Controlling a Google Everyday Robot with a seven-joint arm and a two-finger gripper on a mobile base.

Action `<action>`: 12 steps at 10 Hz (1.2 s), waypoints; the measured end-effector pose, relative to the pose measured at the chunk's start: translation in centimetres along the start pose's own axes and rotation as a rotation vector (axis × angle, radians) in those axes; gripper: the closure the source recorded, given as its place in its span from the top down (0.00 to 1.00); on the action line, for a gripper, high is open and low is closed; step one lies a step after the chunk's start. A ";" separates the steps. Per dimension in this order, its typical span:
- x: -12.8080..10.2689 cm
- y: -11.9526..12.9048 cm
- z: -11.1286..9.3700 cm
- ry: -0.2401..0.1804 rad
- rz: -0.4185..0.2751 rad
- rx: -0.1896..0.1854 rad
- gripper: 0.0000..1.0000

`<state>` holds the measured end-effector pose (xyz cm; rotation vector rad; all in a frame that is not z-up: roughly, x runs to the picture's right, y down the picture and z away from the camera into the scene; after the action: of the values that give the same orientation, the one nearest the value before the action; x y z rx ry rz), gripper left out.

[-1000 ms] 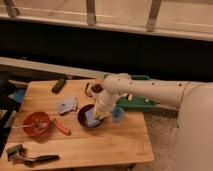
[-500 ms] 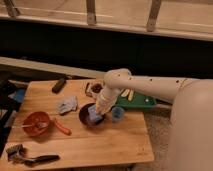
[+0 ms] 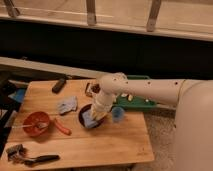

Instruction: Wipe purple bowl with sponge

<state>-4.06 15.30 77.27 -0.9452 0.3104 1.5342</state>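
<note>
So the gripper (image 3: 94, 116) is over the round dark purple bowl (image 3: 84, 113), clamping the small blue sponge (image 3: 90, 119), so wiping looks underway.

Obstacles, frame centre: purple bowl (image 3: 86, 116) occupied by sponge, gripper (image 3: 93, 118) above; small light-blue cup (image 3: 117, 114) just right of it; grey-blue cloth (image 3: 66, 105) just upper left. Left side blocked by orange-red bowl (image 3: 36, 123) and orange utensil (image 3: 62, 127). Brush (image 3: 30, 158) noted at lower left. Bare wooden table (image 3: 107, 145) offered along lower right
</note>
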 end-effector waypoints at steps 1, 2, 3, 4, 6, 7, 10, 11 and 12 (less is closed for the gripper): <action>0.1 -0.6 -0.1 0.000 0.016 0.004 0.00; -0.2 -1.2 -0.4 -0.001 0.029 0.017 0.00; -1.1 -1.7 -0.7 -0.009 0.036 0.032 0.00; -2.1 -2.0 -1.0 -0.015 0.039 0.044 0.00; -3.1 -1.5 -1.1 -0.024 0.028 0.050 0.00; -3.2 -0.9 -0.9 -0.024 0.015 0.049 0.00; -2.7 0.5 -0.8 -0.024 -0.020 0.039 0.00; -2.4 0.9 -0.6 -0.018 -0.028 0.039 0.00; -2.2 1.1 -0.4 -0.015 -0.032 0.040 0.00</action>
<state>-5.10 13.22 78.20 -0.9035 0.3130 1.5000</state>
